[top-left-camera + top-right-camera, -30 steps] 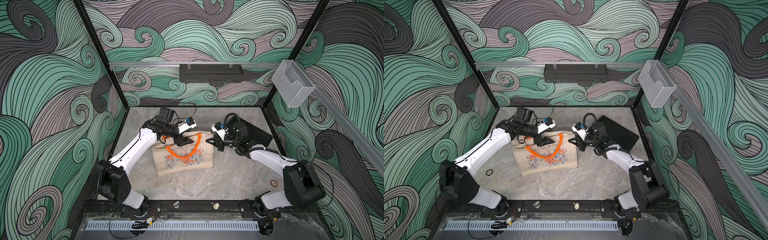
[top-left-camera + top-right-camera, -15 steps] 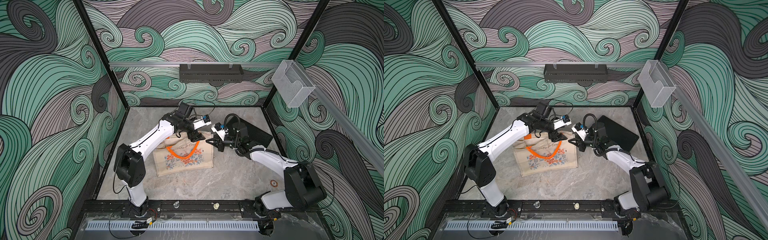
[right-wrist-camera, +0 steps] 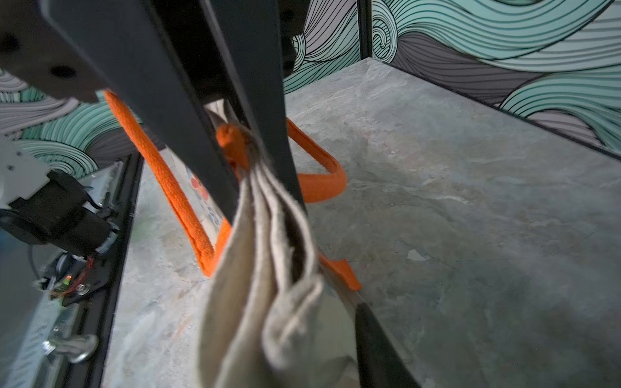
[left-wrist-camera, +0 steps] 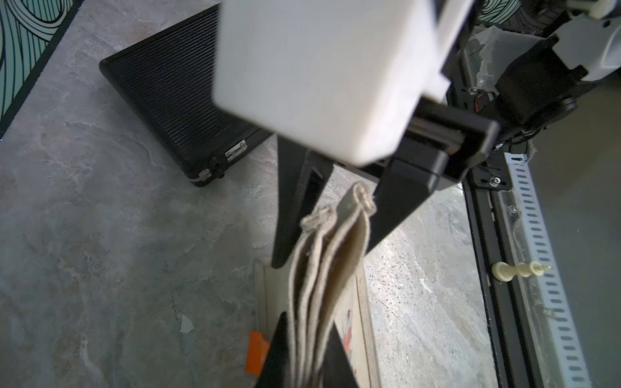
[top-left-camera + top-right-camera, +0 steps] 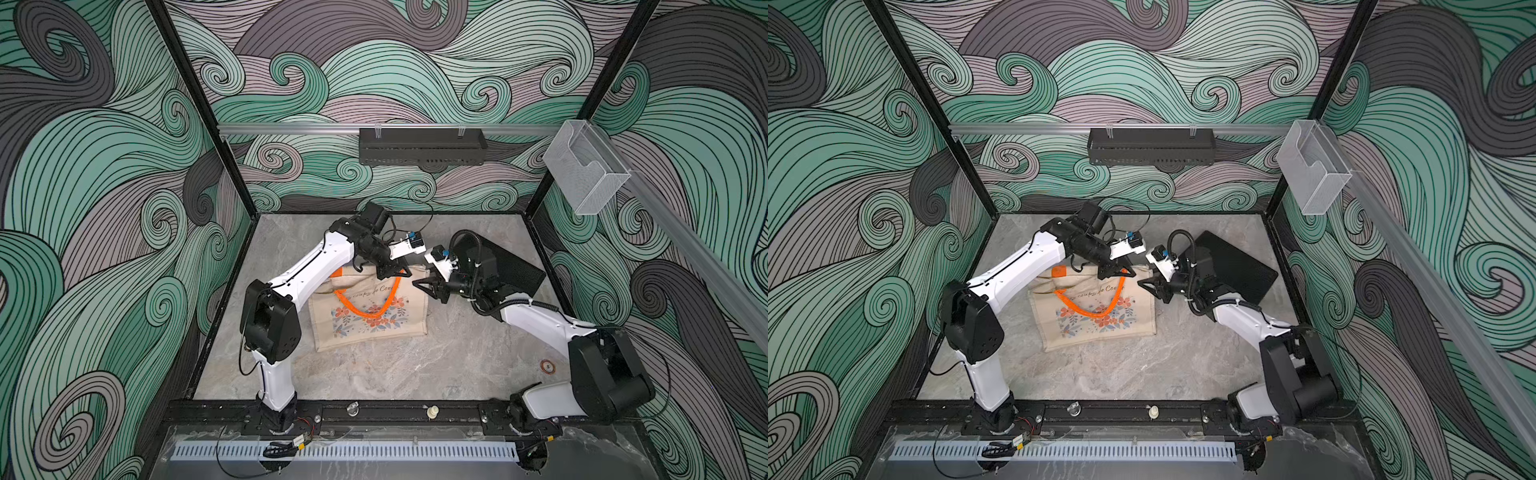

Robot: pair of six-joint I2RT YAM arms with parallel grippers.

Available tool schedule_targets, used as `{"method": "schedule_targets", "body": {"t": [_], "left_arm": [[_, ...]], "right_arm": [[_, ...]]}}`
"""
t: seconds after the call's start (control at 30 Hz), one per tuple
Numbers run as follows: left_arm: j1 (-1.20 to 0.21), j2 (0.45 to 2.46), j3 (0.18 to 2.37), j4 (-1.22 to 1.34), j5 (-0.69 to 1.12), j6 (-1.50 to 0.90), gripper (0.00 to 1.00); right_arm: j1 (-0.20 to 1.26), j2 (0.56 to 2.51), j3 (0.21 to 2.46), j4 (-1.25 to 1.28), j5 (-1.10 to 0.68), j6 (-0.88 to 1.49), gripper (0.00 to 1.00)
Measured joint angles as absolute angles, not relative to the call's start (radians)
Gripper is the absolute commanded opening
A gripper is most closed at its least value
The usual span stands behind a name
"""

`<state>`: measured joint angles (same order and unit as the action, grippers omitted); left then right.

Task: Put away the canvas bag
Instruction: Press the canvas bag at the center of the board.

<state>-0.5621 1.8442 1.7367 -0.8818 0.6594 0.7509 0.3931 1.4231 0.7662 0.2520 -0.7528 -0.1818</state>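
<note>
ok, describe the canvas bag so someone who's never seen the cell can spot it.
Start at the grey marbled table and look at its middle, between the white left arm and right arm. The canvas bag is the beige rectangle there, next to a flat black case. Only it has orange handles, a red-and-blue flower print and cursive lettering.

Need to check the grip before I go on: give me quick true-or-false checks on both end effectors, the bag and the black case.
The left end effector is shut on the bag at its top edge. True.
The right end effector is clamped on the bag. False: its jaws stand apart around the bag's corner.
The black case lies on the bag. False: it lies on the floor beside it.
An orange handle lies across the bag's printed side. True.
</note>
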Motion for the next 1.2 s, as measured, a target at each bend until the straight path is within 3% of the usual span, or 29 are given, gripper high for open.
{"method": "schedule_targets", "body": {"t": [0.03,0.17,0.23,0.47,0.5,0.53,0.67,0.87,0.93,1.0,1.13,1.2], "left_arm": [[-0.562,1.835,1.731,-0.883,0.663,0.756,0.0],[-0.55,1.761,1.666,-0.871,0.673,0.764,0.0],[-0.533,1.708,1.621,-0.861,0.699,0.773,0.0],[-0.467,1.624,1.57,-0.853,0.817,0.794,0.0],[-0.464,1.624,1.568,-0.852,0.827,0.796,0.0],[-0.463,1.623,1.566,-0.852,0.834,0.797,0.0],[-0.458,1.611,1.555,-0.847,0.863,0.799,0.0],[-0.453,1.598,1.548,-0.81,0.894,0.793,0.0],[-0.449,1.592,1.537,-0.786,0.902,0.787,0.0],[-0.44,1.58,1.519,-0.771,0.905,0.781,0.0],[-0.432,1.577,1.515,-0.763,0.906,0.778,0.0],[-0.432,1.576,1.515,-0.761,0.906,0.778,0.0]], "right_arm": [[0.392,1.416,0.761,0.252,-0.752,-0.179,0.46],[0.39,1.388,0.743,0.262,-0.757,-0.17,0.5],[0.391,1.377,0.727,0.28,-0.76,-0.152,0.64],[0.391,1.37,0.649,0.364,-0.757,-0.133,0.68],[0.391,1.371,0.648,0.373,-0.759,-0.13,0.72],[0.392,1.371,0.648,0.382,-0.761,-0.123,0.91],[0.396,1.393,0.651,0.461,-0.783,-0.103,0.93],[0.459,1.489,0.742,0.466,-0.817,-0.104,0.76],[0.471,1.5,0.741,0.483,-0.82,-0.098,0.61],[0.472,1.5,0.73,0.499,-0.82,-0.094,0.39],[0.473,1.482,0.711,0.495,-0.819,-0.093,0.29],[0.473,1.468,0.706,0.482,-0.816,-0.1,0.07]]}}
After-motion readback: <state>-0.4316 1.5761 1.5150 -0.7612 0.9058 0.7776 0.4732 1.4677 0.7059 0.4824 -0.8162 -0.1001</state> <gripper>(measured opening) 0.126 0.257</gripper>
